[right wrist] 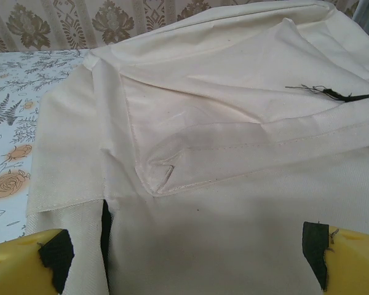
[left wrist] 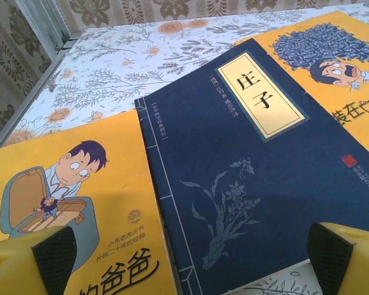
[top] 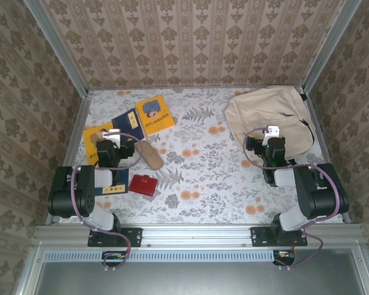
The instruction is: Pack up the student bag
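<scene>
The large cream soft-fabric student bag (top: 267,110) lies crumpled at the far right corner of the floral-covered table (top: 203,178). It sits directly ahead of and beneath the right gripper (right wrist: 187,255), whose yellow jaws stand wide apart over the bag's near fabric, grasping nothing. The left gripper (left wrist: 190,258), likewise spread and empty, hangs well apart from the bag over a dark blue paperback book (left wrist: 252,172).
</scene>
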